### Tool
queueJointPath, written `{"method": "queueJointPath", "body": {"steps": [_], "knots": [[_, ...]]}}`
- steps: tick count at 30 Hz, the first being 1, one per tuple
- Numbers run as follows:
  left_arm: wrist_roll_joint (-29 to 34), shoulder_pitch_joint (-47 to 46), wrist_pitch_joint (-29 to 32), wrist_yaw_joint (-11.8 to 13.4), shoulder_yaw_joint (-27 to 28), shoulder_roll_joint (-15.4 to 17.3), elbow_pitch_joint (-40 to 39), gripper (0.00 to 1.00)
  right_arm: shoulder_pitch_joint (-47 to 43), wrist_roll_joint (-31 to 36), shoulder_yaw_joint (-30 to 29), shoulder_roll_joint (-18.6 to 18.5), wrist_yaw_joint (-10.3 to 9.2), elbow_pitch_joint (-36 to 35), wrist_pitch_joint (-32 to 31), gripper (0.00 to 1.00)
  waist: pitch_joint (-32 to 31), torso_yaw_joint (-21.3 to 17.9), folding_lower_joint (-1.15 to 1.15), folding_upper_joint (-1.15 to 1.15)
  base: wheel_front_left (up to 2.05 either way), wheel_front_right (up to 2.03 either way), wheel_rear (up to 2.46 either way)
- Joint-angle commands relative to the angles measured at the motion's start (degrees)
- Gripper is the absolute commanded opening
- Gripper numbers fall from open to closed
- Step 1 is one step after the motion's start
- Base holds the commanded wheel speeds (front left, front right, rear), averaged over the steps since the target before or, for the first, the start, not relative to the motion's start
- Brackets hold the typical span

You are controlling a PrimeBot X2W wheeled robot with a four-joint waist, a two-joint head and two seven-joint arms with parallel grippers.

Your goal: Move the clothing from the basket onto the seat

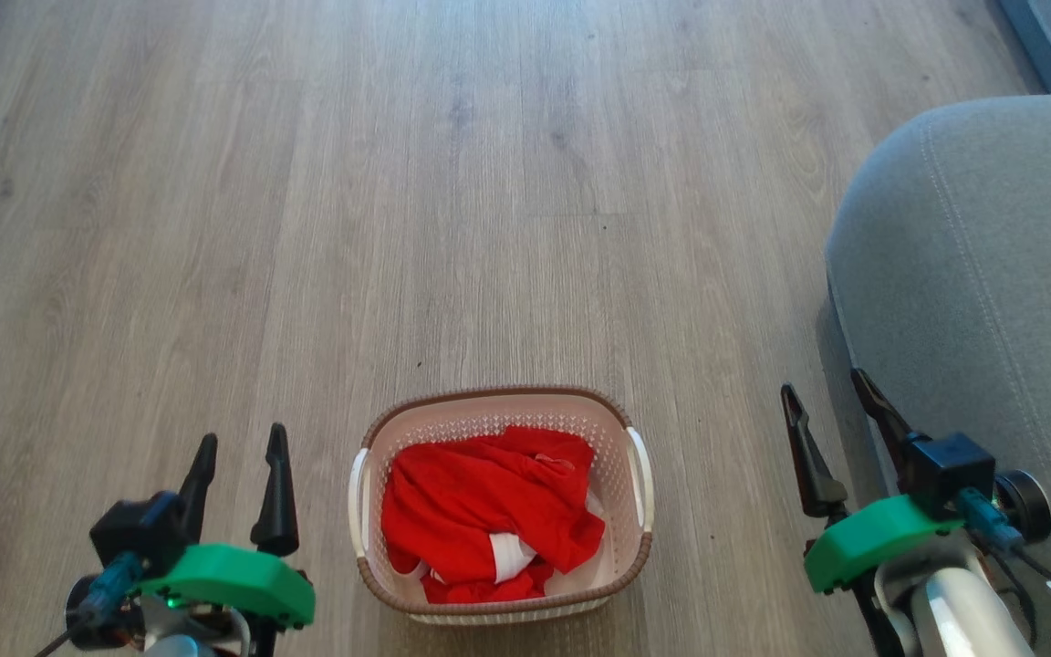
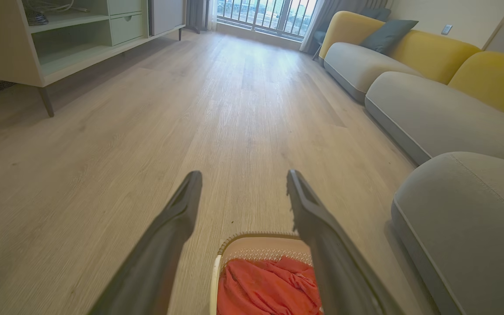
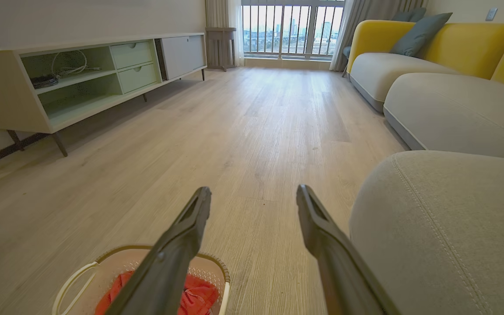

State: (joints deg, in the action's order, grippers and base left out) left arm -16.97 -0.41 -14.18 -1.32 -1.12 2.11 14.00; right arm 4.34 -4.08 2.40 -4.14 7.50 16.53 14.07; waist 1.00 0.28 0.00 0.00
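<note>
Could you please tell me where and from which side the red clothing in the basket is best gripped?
Probably the raised fold at the heap's middle, pinched from straight above. The clothing lies crumpled below the rim of the basket, whose walls block any sideways approach. The open right end effector, nearer the seat, seems suited.

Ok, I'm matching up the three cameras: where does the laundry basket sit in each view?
Head view: basket at bottom centre.
Left wrist view: basket on the bottom edge, just right of centre.
Right wrist view: basket in the bottom left corner.
Shared landmark: the grey seat, to its right throughout.
</note>
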Motion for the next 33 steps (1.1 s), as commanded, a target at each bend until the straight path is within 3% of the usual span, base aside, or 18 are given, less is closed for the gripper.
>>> {"method": "queueJointPath", "body": {"steps": [1,33], "knots": [[1.3,-2.0,-0.8,0.2,1.6,0.8,-2.1,1.0,2.7,1.4,1.5,-0.8,-0.01,-2.0,0.9,1.0,0.0,0.0,0.0,0.0,0.0,0.0,0.0],[1.0,-2.6,-0.8,0.0,1.9,0.8,-1.2,1.0,2.8,-1.6,-0.1,-0.2,-0.01,-1.4,0.9,1.0,0.3,-0.1,0.0,0.0,0.0,0.0,0.0]]}}
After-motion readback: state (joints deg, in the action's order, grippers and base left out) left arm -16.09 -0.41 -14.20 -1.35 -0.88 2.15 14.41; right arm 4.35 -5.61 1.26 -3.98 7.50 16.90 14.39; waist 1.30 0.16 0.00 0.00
